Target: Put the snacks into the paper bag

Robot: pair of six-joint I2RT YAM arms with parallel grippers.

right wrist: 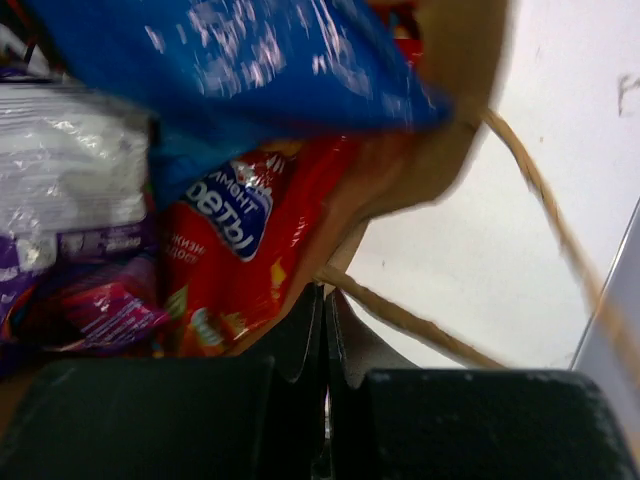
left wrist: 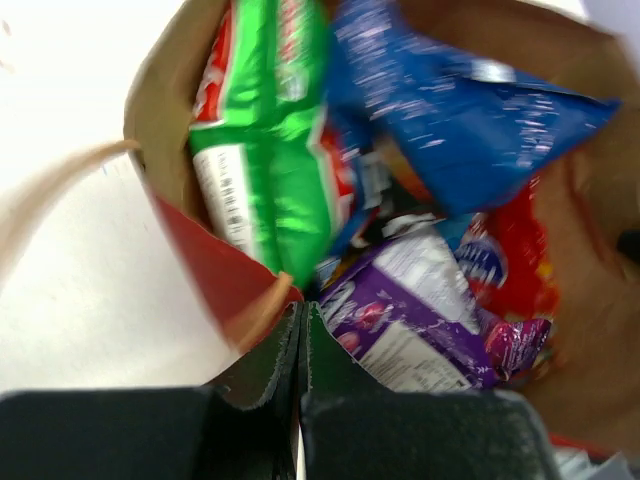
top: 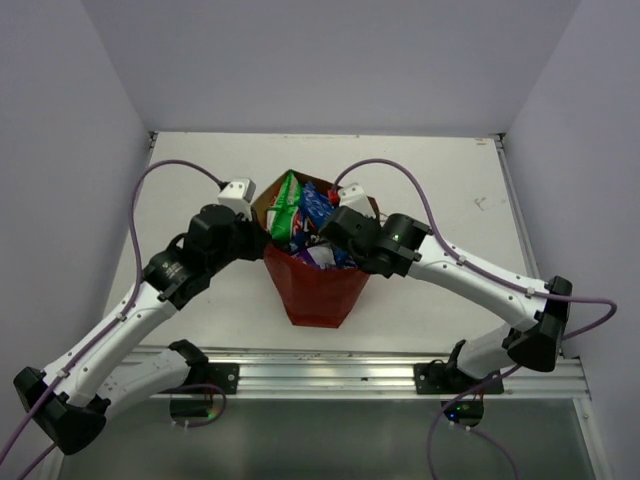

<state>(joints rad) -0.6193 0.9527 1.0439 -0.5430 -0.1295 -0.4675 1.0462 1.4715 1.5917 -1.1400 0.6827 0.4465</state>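
The reddish-brown paper bag stands upright mid-table between both arms. All the snacks sit inside it: the green-white chip bag, the blue Doritos bag, the red snack-mix bag and the purple packet. My left gripper is shut at the bag's left rim. My right gripper is shut at the bag's right rim.
The bag's thin string handles hang outside it, one in the left wrist view and one in the right wrist view. A metal rail runs along the near table edge. Purple cables loop over both arms.
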